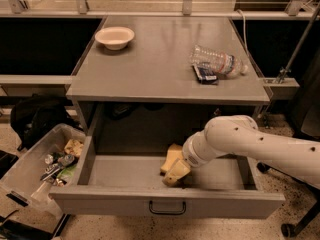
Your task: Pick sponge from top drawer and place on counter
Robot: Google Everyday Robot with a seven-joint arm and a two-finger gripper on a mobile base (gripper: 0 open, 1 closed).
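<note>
Counter (150,64): grey top carrying a bowl (114,36) back left and a plastic bottle (217,61) lying on the right.
Drawer (125,201): pulled out beneath the counter.
My arm (260,144): reaches in from the right.
Gripper (176,172): down inside the drawer, near the front. I cannot tell whether it is apart or together.
Sponge (171,158): pale yellow, in the drawer — right against my gripper.

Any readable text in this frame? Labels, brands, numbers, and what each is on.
No text here can be read.
Bottle label: too blurred to read.
Dark packet beside it: print too blurred.
Wrappers in the clear bin: too small.
Bowl, counter, top drawer: no markings seen.
Gripper, down in the open top drawer at the sponge: no markings seen.
</note>
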